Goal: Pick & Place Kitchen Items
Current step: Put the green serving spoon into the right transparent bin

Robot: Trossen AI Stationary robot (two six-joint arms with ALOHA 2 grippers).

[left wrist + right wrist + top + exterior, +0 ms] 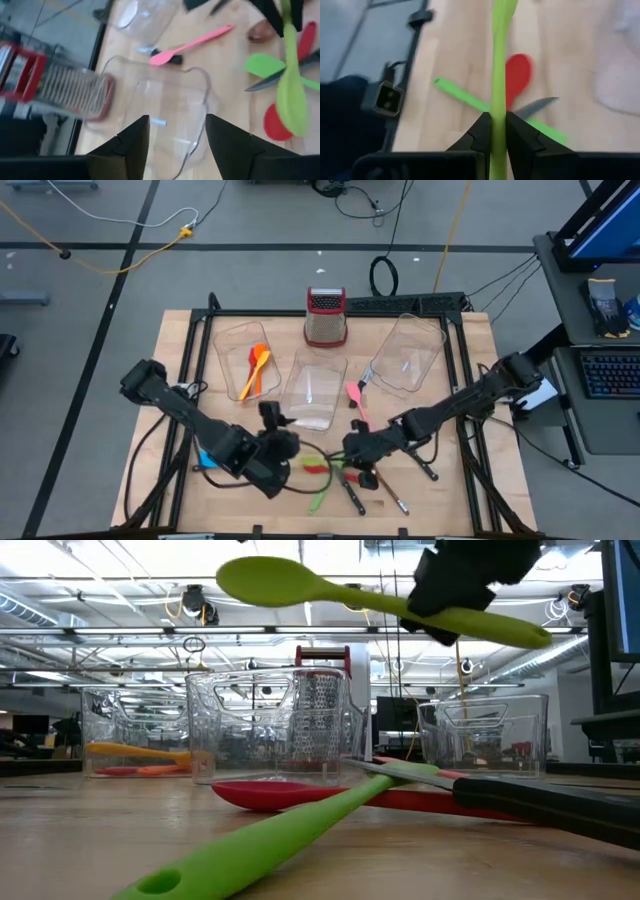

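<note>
green plastic spoon clamped in the right gripper above the wooden counter — left gripper spread, empty.

A lime-green spoon, a red spoon, a pink spatula, clear bins.
</note>
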